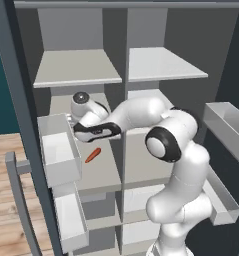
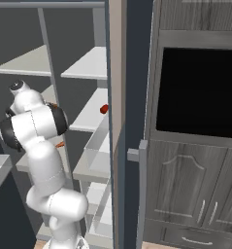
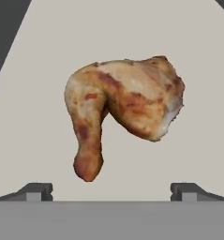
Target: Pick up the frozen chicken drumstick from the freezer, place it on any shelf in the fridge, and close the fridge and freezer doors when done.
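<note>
hovering gripper (image 3: 111, 191), jaws apart, above drumstick (image 3: 125, 105); lying on freezer shelf (image 3: 38, 117)

You have a frozen chicken drumstick (image 3: 125, 101), golden-brown with tan patches, reddish-brown mottling and a pale edge at the thick end, on a pale grey shelf (image 3: 48, 136). Your gripper (image 3: 111, 191) fingertips (image 3: 36, 191) are dark grey. You see a thin orange-red stick (image 1: 92, 155), a small red item (image 2: 104, 109), dark slate-blue doors (image 2: 137, 73), a grey bar handle (image 2: 142, 194), white door bins (image 1: 58, 155) and a wood-grain grey cabinet (image 2: 195, 180).
</note>
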